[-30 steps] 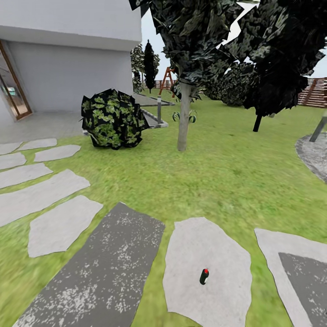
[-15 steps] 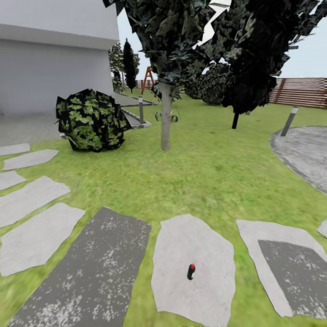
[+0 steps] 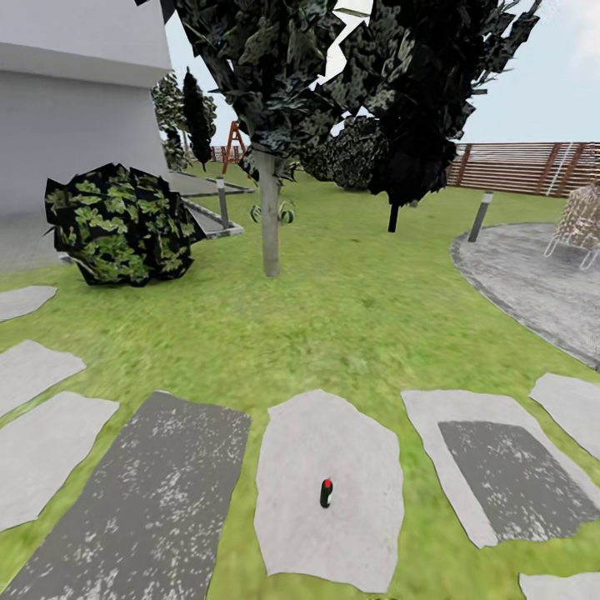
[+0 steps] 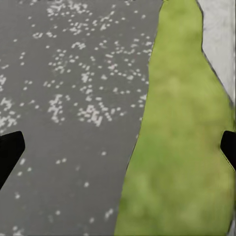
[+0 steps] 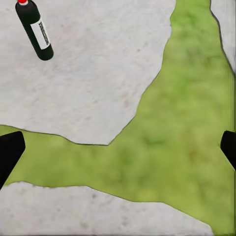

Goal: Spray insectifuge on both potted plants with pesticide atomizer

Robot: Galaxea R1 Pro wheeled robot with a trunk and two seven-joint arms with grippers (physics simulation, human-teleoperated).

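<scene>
A small dark bottle (image 3: 327, 493) with a red cap stands on a pale stepping stone (image 3: 333, 467) low in the head view. The right wrist view shows the bottle (image 5: 34, 30) with a white label, well ahead of my right gripper (image 5: 118, 152). No sprayer head or trigger shows on it, but it is the pesticide atomizer. My right gripper is open, its dark fingertips (image 5: 9, 150) far apart over grass and stone. My left gripper (image 4: 118, 152) is open above a dark slab (image 4: 69, 98) and grass. Small striped leaves (image 3: 286, 213) show behind a tree trunk; too small to tell if potted.
Lawn stretches ahead with a tree trunk (image 3: 270, 212) and a leafy bush (image 3: 117, 225) at left. A round grey stone patio (image 3: 533, 283) with a woven chair (image 3: 579, 218) lies at right, before a wooden slat fence (image 3: 525, 167). The white house (image 3: 75, 100) stands far left.
The whole head view has shifted left, so the camera has turned right. The woven chair has come into view; the bottle stands still on its stone.
</scene>
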